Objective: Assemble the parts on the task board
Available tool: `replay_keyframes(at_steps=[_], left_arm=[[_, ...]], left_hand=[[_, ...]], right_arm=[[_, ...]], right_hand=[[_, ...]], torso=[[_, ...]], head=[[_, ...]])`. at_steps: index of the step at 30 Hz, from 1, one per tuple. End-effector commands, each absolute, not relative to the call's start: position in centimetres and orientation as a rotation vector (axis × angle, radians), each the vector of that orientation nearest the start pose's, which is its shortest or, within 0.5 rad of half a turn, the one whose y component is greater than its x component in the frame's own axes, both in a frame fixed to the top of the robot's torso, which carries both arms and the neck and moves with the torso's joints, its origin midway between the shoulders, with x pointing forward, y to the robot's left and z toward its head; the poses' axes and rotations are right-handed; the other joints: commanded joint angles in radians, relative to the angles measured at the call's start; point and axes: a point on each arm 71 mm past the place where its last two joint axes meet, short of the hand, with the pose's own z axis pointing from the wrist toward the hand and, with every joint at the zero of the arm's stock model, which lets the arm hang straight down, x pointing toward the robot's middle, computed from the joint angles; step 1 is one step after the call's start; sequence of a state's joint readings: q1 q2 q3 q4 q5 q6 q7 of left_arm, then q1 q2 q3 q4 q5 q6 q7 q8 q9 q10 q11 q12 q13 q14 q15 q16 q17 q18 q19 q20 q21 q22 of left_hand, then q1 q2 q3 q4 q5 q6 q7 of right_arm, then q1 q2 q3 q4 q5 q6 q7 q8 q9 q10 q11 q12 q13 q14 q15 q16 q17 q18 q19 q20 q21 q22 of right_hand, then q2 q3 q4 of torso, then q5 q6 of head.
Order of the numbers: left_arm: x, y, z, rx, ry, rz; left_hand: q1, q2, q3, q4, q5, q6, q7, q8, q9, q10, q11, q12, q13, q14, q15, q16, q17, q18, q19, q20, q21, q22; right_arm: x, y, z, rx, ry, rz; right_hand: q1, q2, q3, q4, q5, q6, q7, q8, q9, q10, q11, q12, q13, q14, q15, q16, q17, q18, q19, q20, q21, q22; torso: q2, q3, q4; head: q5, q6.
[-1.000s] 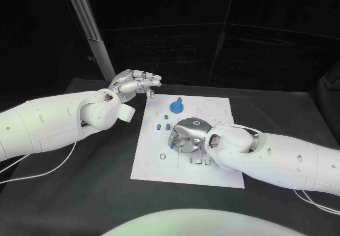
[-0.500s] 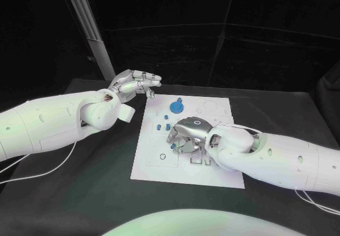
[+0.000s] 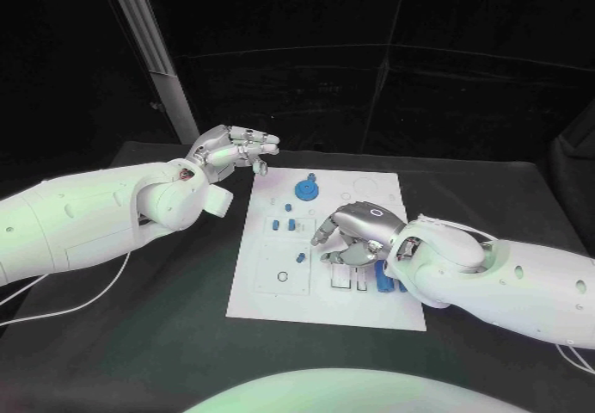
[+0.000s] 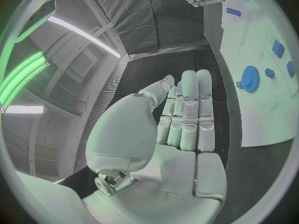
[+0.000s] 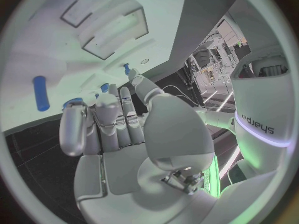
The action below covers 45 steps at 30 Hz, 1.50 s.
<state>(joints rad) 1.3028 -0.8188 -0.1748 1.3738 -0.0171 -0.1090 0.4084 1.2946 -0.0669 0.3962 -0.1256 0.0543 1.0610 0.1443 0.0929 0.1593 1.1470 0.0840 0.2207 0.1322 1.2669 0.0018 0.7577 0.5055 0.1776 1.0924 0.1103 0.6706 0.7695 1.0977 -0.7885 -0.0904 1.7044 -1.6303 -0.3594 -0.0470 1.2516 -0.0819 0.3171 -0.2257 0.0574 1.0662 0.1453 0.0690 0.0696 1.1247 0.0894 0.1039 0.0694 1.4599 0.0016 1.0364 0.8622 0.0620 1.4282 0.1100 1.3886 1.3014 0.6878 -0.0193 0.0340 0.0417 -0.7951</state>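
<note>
I see the task board [image 3: 279, 297] lying flat in the middle of the black counter [image 3: 124, 344]. My right hand [image 3: 356, 234] hovers low over the board's middle, palm down, fingers curled loosely downward; from the right wrist view its fingers [image 5: 109, 122] lie side by side and nothing sits between them, so I read it as empty with the fingers drawn in. Just beside that hand, on the side toward the right arm, a long blue part [image 3: 382, 275] lies on the board. A blue gear-shaped part [image 3: 306, 185] sits near the board's far edge, with smaller blue parts [image 3: 284, 224] below it and one more [image 3: 300, 256] near the right hand's fingertips. My left hand [image 3: 236, 148] hangs off the board's far left corner, above the counter, holding nothing; in the left wrist view its fingers [image 4: 187, 109] are stretched out straight and close together.
</note>
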Motion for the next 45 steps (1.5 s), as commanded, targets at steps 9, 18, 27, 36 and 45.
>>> replay_keyframes(at_steps=[9, 18, 27, 36, 45], left_arm=[[51.4, 23.2, -18.1, -1.0, 1.525, -1.588], [51.4, 23.1, -18.1, -0.999, 1.525, -1.589], [51.4, 23.1, -18.1, -0.999, 1.526, -1.59], [51.4, 23.1, -18.1, -0.999, 1.527, -1.591], [51.4, 23.1, -18.1, -1.0, 1.529, -1.59]], left_hand=[[-0.008, 0.004, -0.007, -0.001, -0.004, 0.001, 0.006, -0.006, 0.001, -0.01, -0.001, 0.006, 0.001, -0.002, 0.002, -0.005, -0.001, 0.005, 0.007, -0.001, -0.006, -0.001], [-0.007, 0.005, -0.008, -0.001, -0.004, 0.002, 0.005, -0.006, 0.002, -0.01, -0.001, 0.006, 0.002, -0.003, 0.002, -0.006, -0.002, 0.005, 0.007, -0.001, -0.008, -0.002], [-0.007, 0.005, -0.008, -0.001, -0.004, 0.002, 0.005, -0.006, 0.002, -0.01, -0.001, 0.006, 0.002, -0.003, 0.002, -0.006, -0.002, 0.005, 0.007, -0.001, -0.008, -0.002], [-0.007, 0.005, -0.008, -0.001, -0.004, 0.002, 0.005, -0.006, 0.002, -0.01, -0.001, 0.006, 0.002, -0.003, 0.002, -0.006, -0.002, 0.005, 0.007, -0.001, -0.008, -0.002], [-0.007, 0.005, -0.008, -0.001, -0.004, 0.002, 0.005, -0.006, 0.002, -0.01, -0.001, 0.006, 0.002, -0.003, 0.002, -0.006, -0.002, 0.005, 0.007, -0.001, -0.008, -0.002]], right_arm=[[41.3, -12.1, -21.6, -0.394, 1.716, 0.873], [41.7, -10.8, -22.1, -0.434, 1.74, 0.834], [41.9, -9.3, -22.7, -0.495, 1.758, 0.763], [41.8, -8.3, -23.1, -0.54, 1.785, 0.752], [41.7, -7.7, -23.2, -0.554, 1.788, 0.762]], right_hand=[[-0.007, 0.018, 0.02, -0.002, 0.01, 0.017, -0.002, 0.001, 0.0, 0.028, -0.004, -0.006, -0.003, 0.015, 0.0, 0.024, 0.015, -0.004, 0.017, -0.002, 0.019, 0.028], [-0.003, 0.039, 0.052, -0.009, 0.017, 0.03, -0.006, -0.001, 0.0, 0.05, -0.007, -0.021, -0.005, 0.014, -0.002, 0.038, 0.02, -0.006, 0.021, -0.004, 0.026, 0.037], [-0.013, 0.068, 0.093, -0.007, 0.018, 0.055, -0.016, -0.001, 0.001, 0.105, -0.022, -0.026, -0.002, 0.014, -0.014, 0.061, 0.034, -0.01, 0.03, -0.013, 0.04, 0.057], [-0.03, 0.083, 0.104, 0.008, 0.016, 0.075, -0.024, 0.003, 0.003, 0.118, -0.027, -0.034, -0.002, 0.013, -0.018, 0.069, 0.037, -0.012, 0.034, -0.017, 0.045, 0.064], [-0.037, 0.092, 0.108, 0.017, 0.016, 0.085, -0.027, 0.004, 0.004, 0.125, -0.03, -0.037, -0.002, 0.013, -0.021, 0.073, 0.038, -0.013, 0.035, -0.019, 0.048, 0.068]], torso=[[0.002, 0.0003, 0.0037], [0.003, -0.0011, 0.0019], [0.002, -0.0003, 0.0024], [0.001, -0.0006, 0.0017], [0.002, -0.0004, 0.0019]], head=[[-0.007, 0.006], [-0.003, 0.002], [-0.002, -0.004], [0.0, -0.006], [0.001, -0.01]])
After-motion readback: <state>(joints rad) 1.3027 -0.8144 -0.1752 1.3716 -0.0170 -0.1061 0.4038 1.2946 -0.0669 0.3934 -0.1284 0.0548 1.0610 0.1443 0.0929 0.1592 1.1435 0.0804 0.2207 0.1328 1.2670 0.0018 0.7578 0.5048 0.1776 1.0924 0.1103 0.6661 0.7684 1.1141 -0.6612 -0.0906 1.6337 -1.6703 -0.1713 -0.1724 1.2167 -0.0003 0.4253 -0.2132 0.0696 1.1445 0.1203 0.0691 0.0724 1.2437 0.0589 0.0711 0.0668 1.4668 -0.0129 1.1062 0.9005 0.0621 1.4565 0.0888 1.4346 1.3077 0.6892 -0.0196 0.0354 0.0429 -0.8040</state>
